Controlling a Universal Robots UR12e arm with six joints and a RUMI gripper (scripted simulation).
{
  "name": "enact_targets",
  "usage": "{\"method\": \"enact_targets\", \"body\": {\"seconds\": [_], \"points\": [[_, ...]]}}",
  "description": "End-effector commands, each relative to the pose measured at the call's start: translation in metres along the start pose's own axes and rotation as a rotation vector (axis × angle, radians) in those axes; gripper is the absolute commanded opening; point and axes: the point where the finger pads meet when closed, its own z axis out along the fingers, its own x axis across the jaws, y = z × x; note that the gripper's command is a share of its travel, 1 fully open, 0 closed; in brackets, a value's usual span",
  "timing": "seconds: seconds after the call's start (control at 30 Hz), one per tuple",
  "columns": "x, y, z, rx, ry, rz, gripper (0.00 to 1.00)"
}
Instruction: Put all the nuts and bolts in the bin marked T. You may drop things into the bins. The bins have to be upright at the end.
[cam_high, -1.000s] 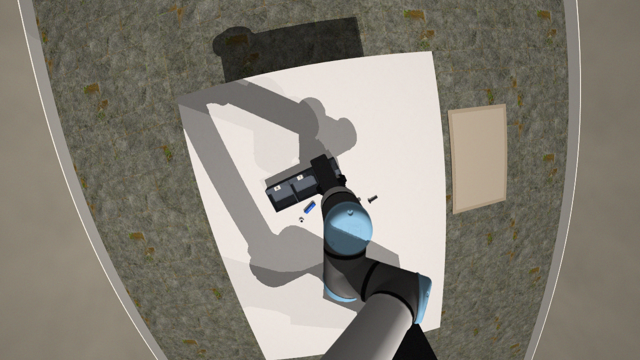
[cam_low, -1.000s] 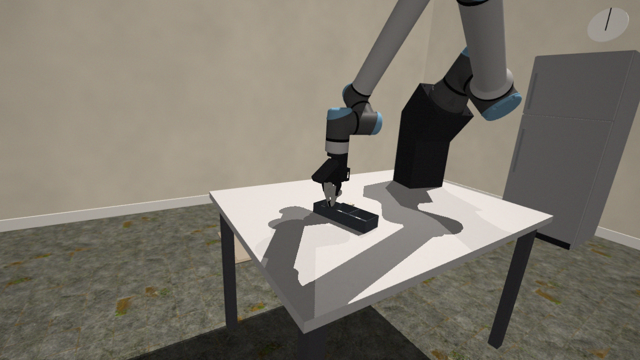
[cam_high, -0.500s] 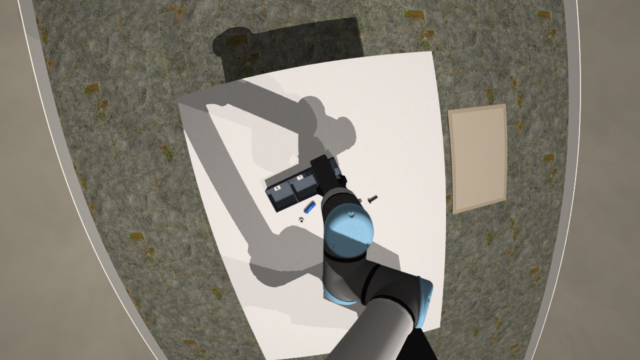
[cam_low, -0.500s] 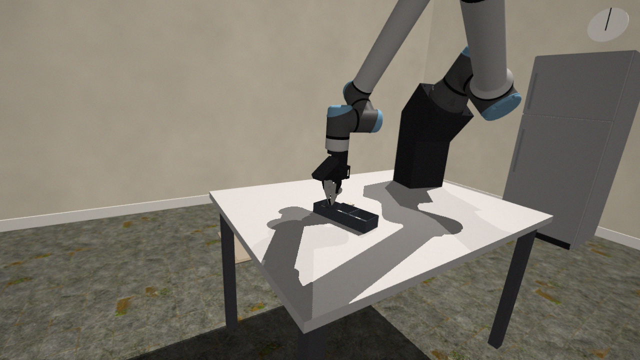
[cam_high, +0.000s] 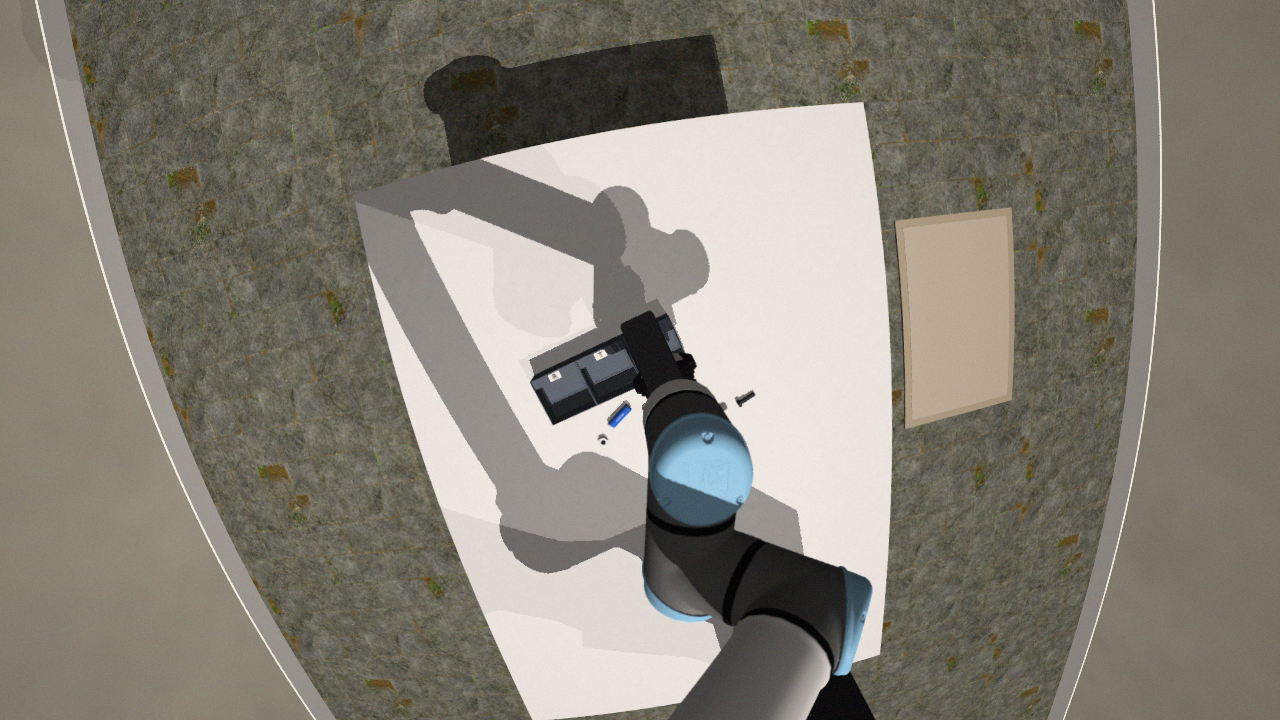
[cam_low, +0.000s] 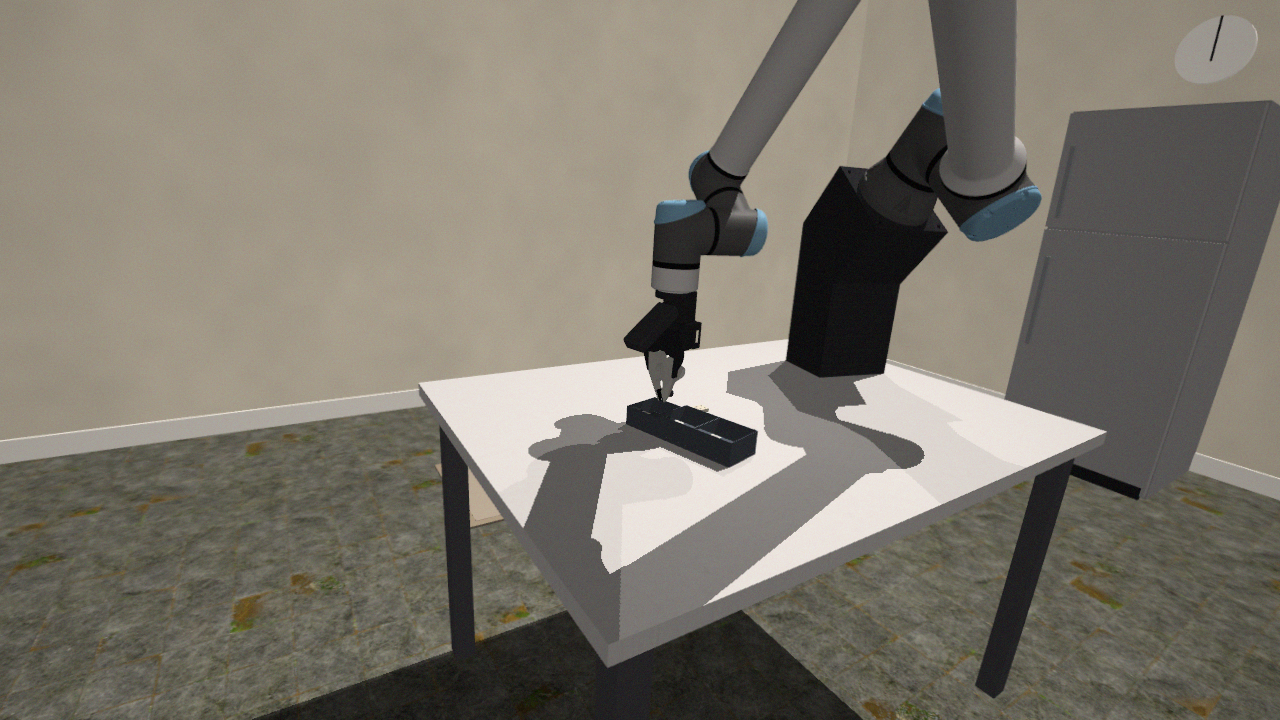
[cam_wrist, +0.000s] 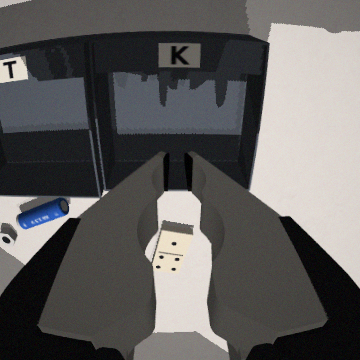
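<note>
The gripper (cam_wrist: 177, 165) hangs over the near wall of the bin marked K (cam_wrist: 179, 107), its two fingers drawn almost together with only a thin dark slit between the tips. Nothing shows in that slit, so I judge it pinches nothing. Directly below it, seen between the finger bodies, a cream domino (cam_wrist: 171, 247) lies flat on the white table (cam_high: 787, 223), just in front of the K bin's wall; it is not one of the task's items.

To the left of K, sharing a wall with it, stands the bin marked T (cam_wrist: 47, 107). Both bins are upright, and what shows of their grey floors holds no hardware, though part of T is cut off at the frame edge.

Outside the bins, a blue battery (cam_wrist: 42, 213) lies on the table close to T's front wall, and a small nut (cam_wrist: 7, 234) sits just beyond it, at the picture's left edge. In the top view a dark bolt (cam_high: 743, 394) lies on the other side of the wrist, apart from the bins.

By this reading the task has barely begun: the nut and the bolt are both on the table, neither in T, and the gripper is not over either of them.
</note>
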Motion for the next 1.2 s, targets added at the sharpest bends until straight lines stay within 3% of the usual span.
{"method": "enact_targets", "body": {"seconds": [0.0, 0.17, 0.47, 0.97, 1.17], "points": [[0.0, -0.001, -0.013, 0.001, 0.0, 0.0, 0.04], [0.0, -0.001, -0.032, 0.001, 0.0, 0.0, 0.04], [-0.005, 0.0, -0.032, 0.001, 0.0, 0.0, 0.04], [-0.08, 0.0, -0.032, 0.001, 0.0, 0.0, 0.04], [-0.084, 0.0, -0.032, 0.001, 0.0, 0.0, 0.04]]}}
